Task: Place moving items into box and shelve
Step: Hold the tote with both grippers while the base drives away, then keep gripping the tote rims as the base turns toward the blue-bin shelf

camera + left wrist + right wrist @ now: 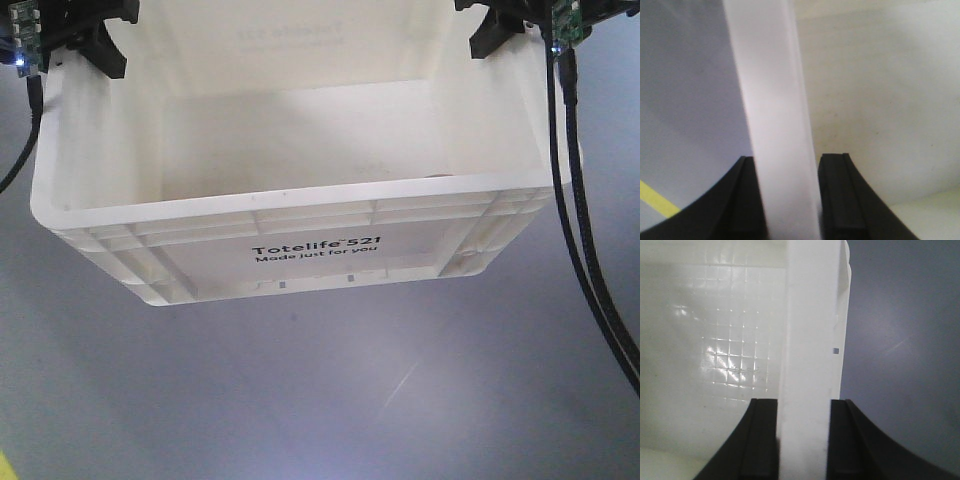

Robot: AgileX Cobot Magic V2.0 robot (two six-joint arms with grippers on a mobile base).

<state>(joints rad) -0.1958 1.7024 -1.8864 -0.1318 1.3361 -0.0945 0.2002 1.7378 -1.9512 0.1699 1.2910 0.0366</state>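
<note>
Both arms reaching forward at the top corners of the front view. Left end effector (85,40) clamped on the left wall of the large white rectangular plastic crate (300,250), right end effector (510,30) clamped on its right wall. In each wrist view, black fingers (742,200) pressed against both faces of a white wall, one inside and one outside. Crate held between the two, open side up, printed side facing the front camera, ribbed rim along the near edge. Underneath and all around, plain grey floor (320,400); one yellow strip (657,202) on it at the left. One crate, two end effectors, two black cables (590,250) hanging past the crate's right corner.
</note>
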